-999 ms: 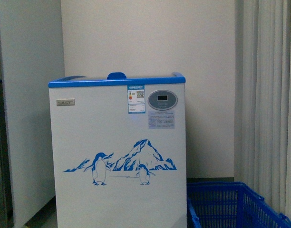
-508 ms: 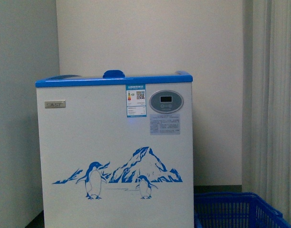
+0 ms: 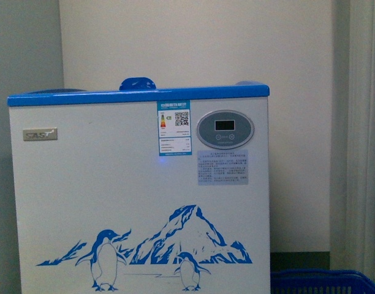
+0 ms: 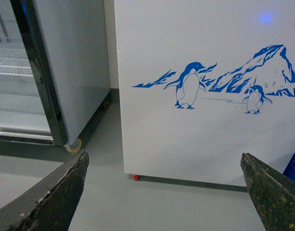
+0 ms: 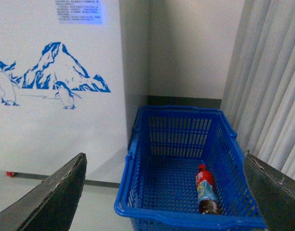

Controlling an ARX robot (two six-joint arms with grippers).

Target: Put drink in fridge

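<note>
Drink (image 5: 206,190) lies in basket (image 5: 157,215), seemingly well beyond spread right fingers (image 5: 58,192); left fingers (image 4: 53,197) likewise apart.

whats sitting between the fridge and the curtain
In the right wrist view, a blue mesh basket stands between the fridge and the curtain, with the drink lying inside it.

On your left gripper (image 4: 164,155) the fingers (image 4: 53,202) are dark wedges, scuffed and flecked with pale specks. On your right gripper (image 5: 164,155) the fingers (image 5: 56,197) are smoother, dark grey, tapering to blunt tips.
</note>
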